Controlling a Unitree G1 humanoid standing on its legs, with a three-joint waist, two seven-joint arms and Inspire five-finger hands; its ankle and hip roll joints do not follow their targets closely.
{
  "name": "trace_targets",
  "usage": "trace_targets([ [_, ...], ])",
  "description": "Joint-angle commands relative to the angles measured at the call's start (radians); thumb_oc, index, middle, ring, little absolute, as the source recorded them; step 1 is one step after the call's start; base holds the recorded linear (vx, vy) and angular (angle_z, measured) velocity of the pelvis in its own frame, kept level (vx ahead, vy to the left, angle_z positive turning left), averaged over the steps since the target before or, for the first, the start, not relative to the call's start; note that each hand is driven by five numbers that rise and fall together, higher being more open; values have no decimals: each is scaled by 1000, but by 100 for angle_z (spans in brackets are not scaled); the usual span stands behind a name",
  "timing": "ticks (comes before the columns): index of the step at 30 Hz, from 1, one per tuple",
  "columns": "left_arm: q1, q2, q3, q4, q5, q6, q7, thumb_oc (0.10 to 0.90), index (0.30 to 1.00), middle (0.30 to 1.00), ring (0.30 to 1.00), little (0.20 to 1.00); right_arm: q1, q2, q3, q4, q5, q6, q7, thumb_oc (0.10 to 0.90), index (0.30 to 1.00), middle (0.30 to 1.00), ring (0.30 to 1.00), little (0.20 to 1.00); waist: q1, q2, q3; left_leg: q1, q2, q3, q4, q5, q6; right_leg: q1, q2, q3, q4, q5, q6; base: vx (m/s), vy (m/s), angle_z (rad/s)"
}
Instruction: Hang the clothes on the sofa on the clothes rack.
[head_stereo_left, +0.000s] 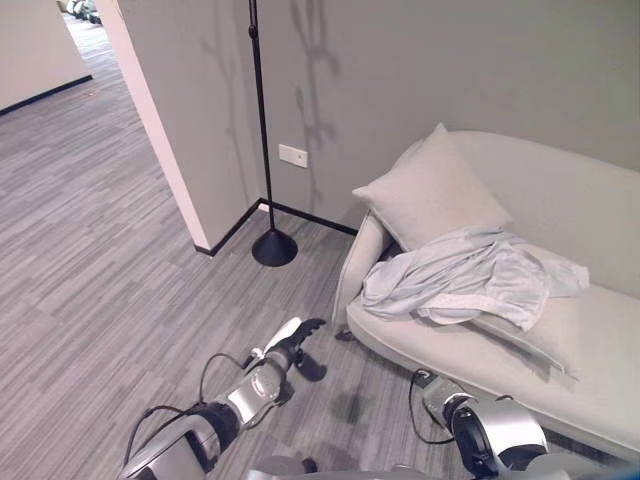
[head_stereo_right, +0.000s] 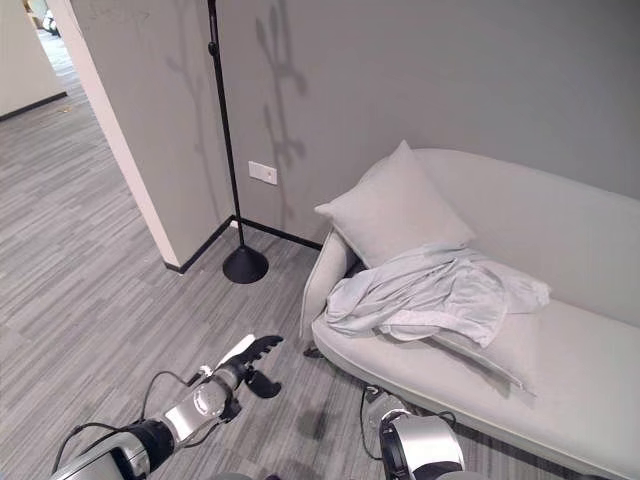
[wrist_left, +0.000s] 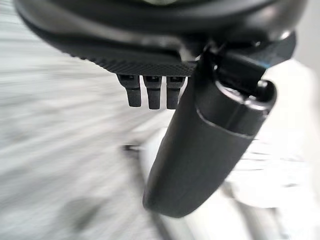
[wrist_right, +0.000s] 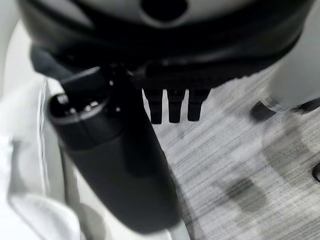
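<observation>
A crumpled pale grey-blue garment (head_stereo_left: 470, 275) lies on the seat of a light grey sofa (head_stereo_left: 575, 205), draped partly over a flat cushion. The clothes rack (head_stereo_left: 258, 110) is a thin black pole on a round black base (head_stereo_left: 273, 247), standing by the wall corner to the left of the sofa. My left hand (head_stereo_left: 290, 345) hovers over the floor, short of the sofa's left arm, open and holding nothing. My right hand (wrist_right: 170, 107) has straight fingers and an empty grasp, low beside the sofa's front edge. Its forearm (head_stereo_left: 490, 430) sits at the lower right.
A square grey pillow (head_stereo_left: 435, 190) leans in the sofa's left corner, just behind the garment. A wall corner (head_stereo_left: 165, 150) juts out left of the rack, with an open corridor beyond it. A white socket plate (head_stereo_left: 293, 155) is on the wall. Grey striped floor lies ahead.
</observation>
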Motion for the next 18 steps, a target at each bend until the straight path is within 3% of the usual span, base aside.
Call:
trace_targets([
  [1, -52, -37, 46, 51, 12, -44, 44, 800, 900, 900, 900, 900, -96, -24, 5, -48, -33, -64, -59, 800, 900, 900, 900, 900, 4, -3, 2, 12, 45, -83, -105, -42, -65, 21, 28, -9, -364, 203, 36, 210, -121, -4],
  [3, -59, -49, 46, 80, 14, -55, 52, 800, 900, 900, 900, 900, -82, -20, 4, -66, -32, -78, -54, 800, 900, 900, 900, 900, 4, -16, -2, 15, 48, -85, -105, -49, -75, 48, 36, -4, -422, 209, 39, 150, -127, 11],
  [4, -60, -66, 53, 112, 6, -49, 70, 800, 900, 900, 900, 900, -88, -2, 20, -68, -18, -84, -59, 800, 900, 900, 900, 900, 3, -39, -9, 15, 70, -80, -105, -53, -86, 76, 46, 3, -437, 230, 24, 93, -132, 29],
  [5, -61, -66, 53, 114, 6, -49, 70, 800, 900, 900, 900, 900, -88, -1, 22, -68, -17, -84, -59, 800, 900, 900, 900, 900, 2, -38, -10, 15, 72, -80, -105, -55, -88, 78, 48, 2, -441, 232, 23, 222, -259, 38],
  [7, -47, -80, 73, 165, -23, -41, 77, 800, 900, 900, 900, 900, -84, 6, 47, -49, -20, -70, -37, 800, 900, 900, 900, 900, -2, -42, -53, 14, 127, -92, -105, -64, -113, 107, 88, 0, -457, 220, 0, 229, -217, 27],
  [8, -47, -82, 74, 169, -23, -43, 78, 800, 900, 900, 900, 900, -84, 5, 49, -48, -20, -70, -36, 800, 900, 900, 900, 900, -4, -39, -55, 14, 132, -94, -105, -67, -115, 108, 92, -3, -457, 218, -2, 273, -278, 14],
  [9, -43, -84, 87, 221, -14, -28, 92, 800, 900, 900, 900, 900, -74, 2, 59, -30, -31, -76, -35, 800, 900, 900, 900, 900, -6, -47, -72, 33, 184, -106, -105, -66, -133, 131, 127, 10, -455, 189, -18, 260, -307, 1],
  [11, -60, -102, 109, 299, 4, -12, 125, 800, 900, 900, 900, 900, -74, -1, 59, -13, -25, -89, -35, 800, 900, 900, 900, 900, -5, -54, -60, 9, 224, -93, -7, -67, -166, 168, 152, 11, -459, 164, -45, 199, -306, 3],
  [12, -64, -106, 110, 305, 6, -16, 126, 800, 900, 900, 900, 900, -77, -2, 58, -11, -25, -90, -34, 800, 900, 900, 900, 900, -7, -52, -57, -3, 221, -97, 18, -81, -167, 168, 153, 9, -460, 164, -46, -7, -166, 11],
  [13, -79, -112, 115, 334, -11, -18, 137, 800, 900, 900, 900, 900, -85, -6, 57, -11, -15, -97, -39, 800, 900, 900, 900, 900, -1, -62, -29, -97, 202, -114, 168, -27, -178, 182, 143, 20, -458, 171, -55, -74, -178, 8],
  [14, -100, -136, 130, 381, -44, -20, 143, 800, 900, 900, 900, 900, -114, -6, 66, -13, 13, -106, -31, 800, 900, 900, 900, 900, 13, -75, 17, -196, 152, -136, 316, 0, -136, 193, 146, 44, -458, 168, -76, -58, -205, 6],
  [15, -108, -144, 142, 411, -59, -20, 149, 800, 900, 900, 900, 900, -128, -9, 69, -7, 16, -105, -25, 800, 900, 900, 900, 900, 20, -77, 32, -240, 130, -119, 356, 1, -118, 204, 138, 47, -465, 160, -79, 11, -123, -18],
  [16, -120, -153, 153, 442, -71, -25, 157, 800, 900, 900, 900, 900, -142, -17, 68, 1, 24, -110, -27, 800, 900, 900, 900, 900, 27, -76, 39, -285, 98, -100, 377, -20, -108, 206, 128, 52, -468, 151, -77, 40, -10, -36],
  [17, -120, -154, 153, 443, -71, -25, 157, 800, 900, 900, 900, 900, -143, -17, 68, 1, 24, -110, -26, 800, 900, 900, 900, 900, 28, -76, 38, -287, 98, -99, 380, -21, -108, 205, 128, 52, -468, 151, -76, 195, 94, -26],
  [18, -116, -157, 175, 472, -79, -28, 164, 800, 900, 900, 900, 900, -139, -16, 86, 2, 24, -104, -11, 800, 900, 900, 900, 900, 56, -63, 33, -304, 12, -103, 251, -41, -104, 222, 131, 70, -474, 135, -70, 165, 76, 0],
])
